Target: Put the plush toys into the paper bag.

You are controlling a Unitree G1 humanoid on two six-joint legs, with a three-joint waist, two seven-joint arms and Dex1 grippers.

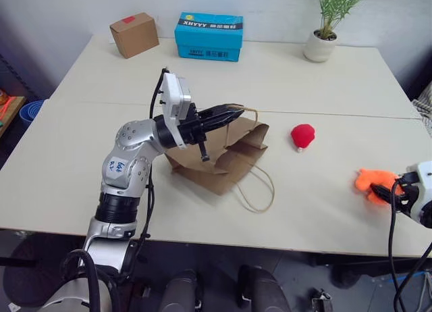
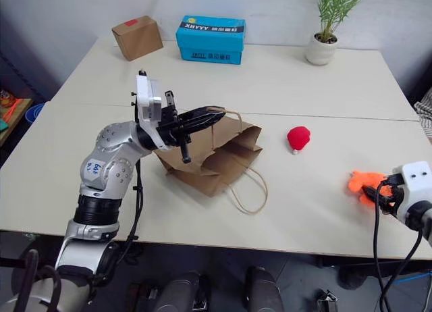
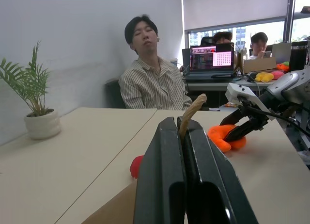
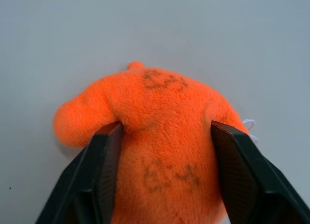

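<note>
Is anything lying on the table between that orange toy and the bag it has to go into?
Only the red toy lies near that path, on the table between the orange toy and the bag. It is small and low.

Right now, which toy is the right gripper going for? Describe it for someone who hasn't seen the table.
On the pale table, look near the front right edge, right of the paper bag. The orange plush lies between the right gripper's fingers; it is flat with stubby limbs, unlike the round red plush.
</note>
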